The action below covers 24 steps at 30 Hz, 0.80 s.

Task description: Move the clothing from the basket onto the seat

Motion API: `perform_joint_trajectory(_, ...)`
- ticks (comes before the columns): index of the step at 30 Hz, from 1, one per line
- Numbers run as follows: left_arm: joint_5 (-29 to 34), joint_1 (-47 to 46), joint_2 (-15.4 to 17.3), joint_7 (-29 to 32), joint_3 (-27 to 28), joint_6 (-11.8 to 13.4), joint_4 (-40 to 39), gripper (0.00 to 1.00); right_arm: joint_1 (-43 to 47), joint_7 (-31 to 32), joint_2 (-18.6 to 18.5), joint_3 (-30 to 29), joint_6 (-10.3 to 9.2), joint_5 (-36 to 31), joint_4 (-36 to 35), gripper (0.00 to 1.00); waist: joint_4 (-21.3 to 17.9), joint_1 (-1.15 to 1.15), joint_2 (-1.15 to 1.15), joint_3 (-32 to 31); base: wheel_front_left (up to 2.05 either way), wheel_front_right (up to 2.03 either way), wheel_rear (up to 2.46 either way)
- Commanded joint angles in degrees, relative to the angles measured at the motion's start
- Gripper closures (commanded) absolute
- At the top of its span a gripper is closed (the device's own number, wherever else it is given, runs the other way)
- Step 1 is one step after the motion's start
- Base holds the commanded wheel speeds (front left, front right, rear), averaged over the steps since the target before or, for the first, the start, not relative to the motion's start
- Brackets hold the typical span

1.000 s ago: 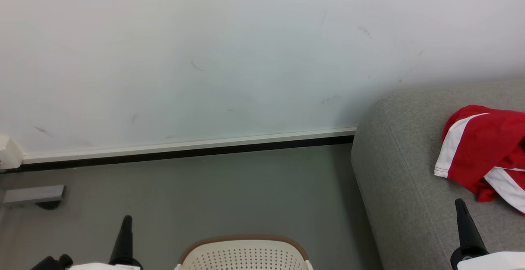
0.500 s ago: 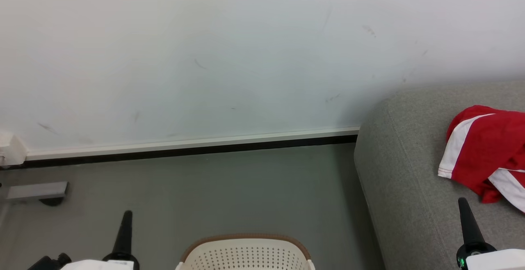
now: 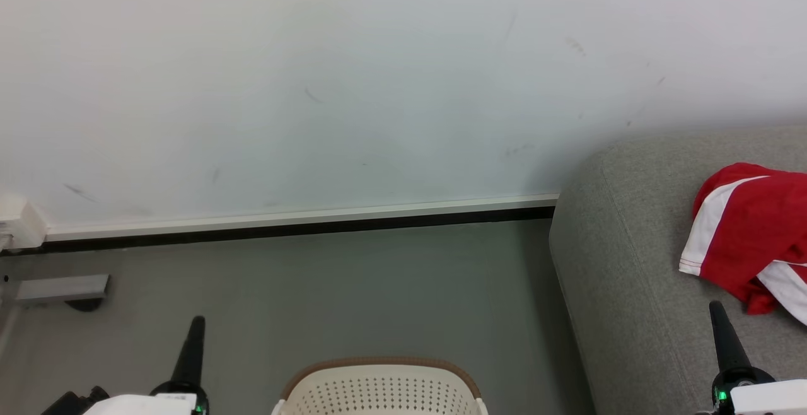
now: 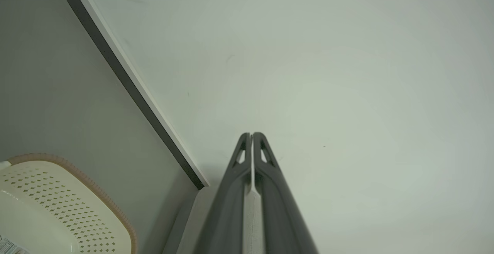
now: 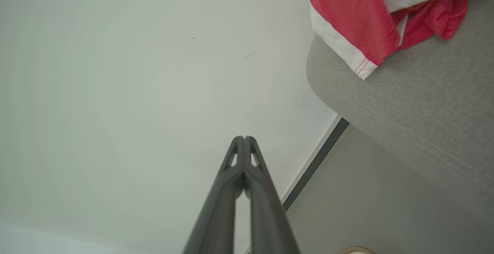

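My left gripper (image 3: 197,321) and right gripper (image 3: 714,306) are clenched, empty. I should open 1 above the basket (image 3: 378,362) and look inside before reaching.

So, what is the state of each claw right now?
Left claw: closed, holding nothing.
Right claw: closed, holding nothing.

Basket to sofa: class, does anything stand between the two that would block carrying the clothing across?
Nothing visible does. Only bare grey floor lies between the basket and the sofa to its right. Red clothing lies on the sofa; the basket's inside is only partly in view.
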Motion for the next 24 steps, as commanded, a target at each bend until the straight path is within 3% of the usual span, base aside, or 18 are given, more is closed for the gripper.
perform_joint_trajectory(1, -1.73, -1.01, 0.43, 0.2, 0.28, -0.52, -0.47, 1.0, -1.05, 0.31, 0.09, -0.39, -0.08, 0.99, -0.01, 1.0, 0.04, 0.0, 0.0, 0.02, 0.0, 0.0, 0.0)
perform_joint_trajectory(24, -12.26, -1.69, 0.45, 3.08, 0.5, -1.07, -0.78, 1.0, -1.55, 3.23, 1.09, -2.84, -0.1, 9.69, 0.38, 1.0, 1.07, 0.0, 0.0, 0.42, 0.0, 0.0, 0.0)
